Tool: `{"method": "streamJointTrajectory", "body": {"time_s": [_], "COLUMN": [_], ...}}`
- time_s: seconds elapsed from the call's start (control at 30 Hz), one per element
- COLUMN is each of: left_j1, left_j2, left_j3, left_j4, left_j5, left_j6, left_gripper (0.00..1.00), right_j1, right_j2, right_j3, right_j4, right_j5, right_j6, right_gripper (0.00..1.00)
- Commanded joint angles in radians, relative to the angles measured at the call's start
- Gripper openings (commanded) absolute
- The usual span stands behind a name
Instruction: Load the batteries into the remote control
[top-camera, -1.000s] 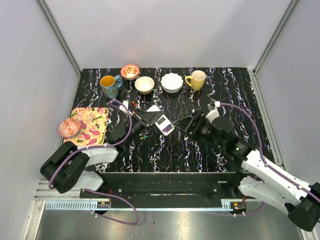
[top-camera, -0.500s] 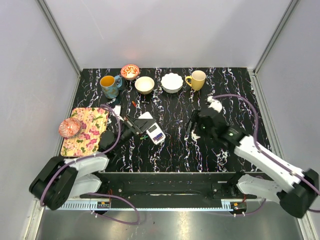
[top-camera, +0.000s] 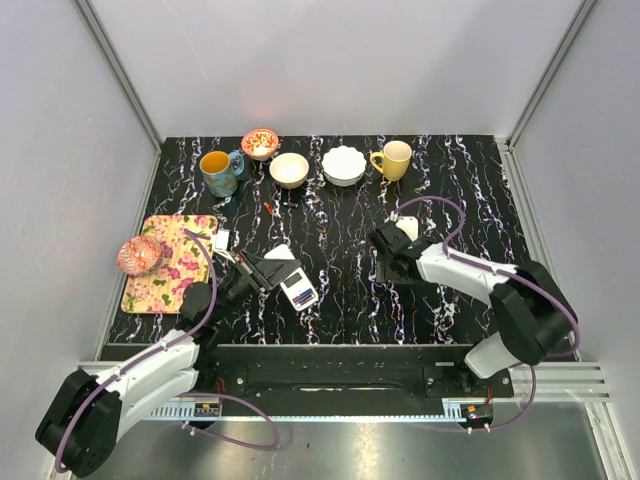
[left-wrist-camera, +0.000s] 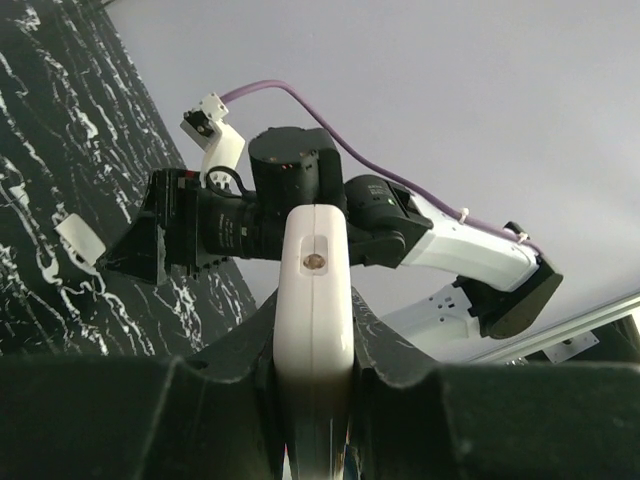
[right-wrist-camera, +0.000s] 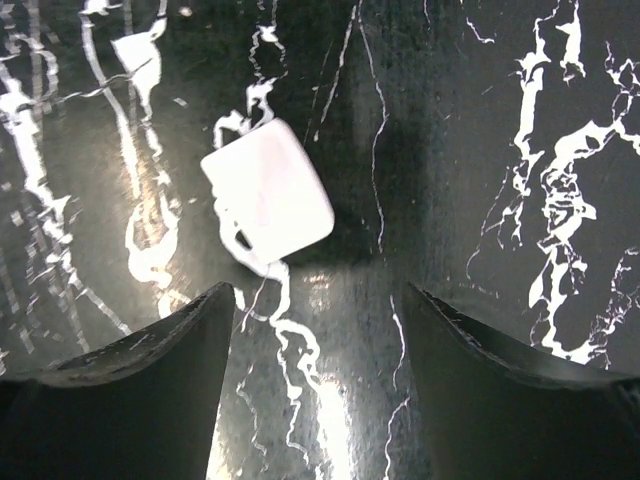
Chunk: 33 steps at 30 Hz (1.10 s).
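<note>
The black marbled table (top-camera: 460, 190) carries the same crockery along the upper edge of the overhead frame; the change lies in the arms. The left arm (top-camera: 160, 365) has drawn back from frame centre toward lower left. The right arm (top-camera: 470, 272) has folded inward, right of centre, and now points down at the table. The left gripper (left-wrist-camera: 313, 395) stays clenched on the remote control (top-camera: 299, 290), held off the surface, left of centre. The right gripper (right-wrist-camera: 318, 300) stands released, jaws apart and narrowing slightly, above a small white piece (right-wrist-camera: 268, 190) in its wrist frame's upper centre, not touching it. Judgement: that piece is probably the battery cover. No battery can be identified, so loading appears not yet done.
</note>
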Motion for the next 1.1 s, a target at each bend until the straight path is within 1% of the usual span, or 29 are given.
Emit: {"method": "streamJointTrajectory", "body": {"time_s": [0.0, 0.37, 0.63, 0.67, 0.83, 0.87, 0.93, 0.97, 1.0, 1.07], "left_j1": [0.007, 0.007, 0.005, 0.007, 0.005, 0.005, 0.005, 0.007, 0.005, 0.007], "left_j2": [-0.026, -0.027, -0.014, -0.014, -0.014, -0.015, -0.020, -0.020, -0.021, -0.026], "left_j3": [-0.028, -0.037, -0.026, -0.028, -0.029, -0.029, -0.026, -0.026, -0.026, -0.028], "left_j4": [0.014, 0.037, 0.040, 0.040, 0.040, 0.040, 0.038, 0.038, 0.038, 0.037], "left_j5": [0.000, 0.007, 0.008, 0.008, 0.007, 0.008, 0.007, 0.005, 0.007, 0.004], "left_j6": [0.013, 0.010, 0.014, 0.011, 0.010, 0.010, 0.008, 0.008, 0.008, 0.008], "left_gripper": [0.00, 0.00, 0.00, 0.00, 0.00, 0.00, 0.00, 0.00, 0.00, 0.00], "right_j1": [-0.041, -0.095, -0.099, -0.099, -0.099, -0.102, -0.104, -0.103, -0.106, -0.104], "right_j2": [0.070, 0.166, 0.187, 0.186, 0.175, 0.175, 0.170, 0.167, 0.155, 0.135], "right_j3": [0.051, 0.091, 0.072, 0.064, 0.068, 0.068, 0.064, 0.055, 0.050, 0.018], "right_j4": [0.089, 0.145, 0.145, 0.143, 0.109, 0.099, 0.099, 0.099, 0.100, 0.124], "right_j5": [-0.010, -0.099, -0.145, -0.150, -0.165, -0.176, -0.187, -0.196, -0.196, -0.201], "right_j6": [-0.072, -0.162, -0.153, -0.149, -0.066, -0.043, 0.040, 0.075, 0.148, 0.231], "right_gripper": [0.72, 0.69, 0.52, 0.51, 0.43, 0.40, 0.36, 0.31, 0.30, 0.29]}}
